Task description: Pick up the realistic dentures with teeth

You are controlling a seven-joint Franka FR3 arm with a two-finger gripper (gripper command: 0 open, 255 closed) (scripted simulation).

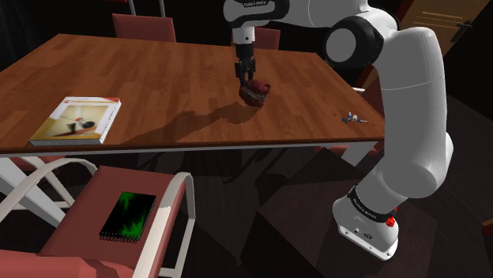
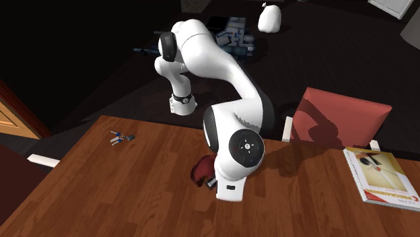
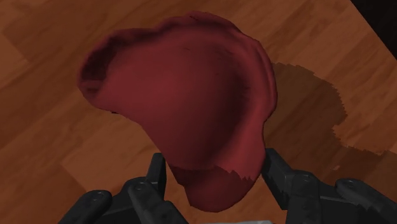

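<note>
- The dentures (image 1: 256,92) are a dark red, rounded piece with a pale row of teeth low on the side that faces the shoulder view.
- They sit toward the near side of the wooden counter (image 1: 158,71), about midway along it in the shoulder view. Whether they rest on the wood or hang just above it I cannot tell.
- In the wrist view the dentures (image 3: 184,95) show a smooth red arch, with a shadow on the counter (image 3: 51,127) beside them.
- The gripper (image 3: 215,175) comes down from above, and its black fingers (image 3: 156,173) are clenched on the narrow end of the dentures, one on each side.
- In the shoulder view the gripper (image 1: 248,79) points straight down from the white arm (image 1: 411,95).
- In the second exterior view the arm (image 2: 229,74) bends over the counter (image 2: 121,195) and covers part of the dentures (image 2: 200,171).
- A book (image 1: 77,120) lies flat near the counter's edge at the shoulder view's left, well apart from the dentures.
- A small metal object (image 1: 353,118) lies near the counter's edge at that view's right.
- A chair (image 1: 170,217) stands below the near edge, with a dark notebook (image 1: 129,216) with green marks on its seat.
</note>
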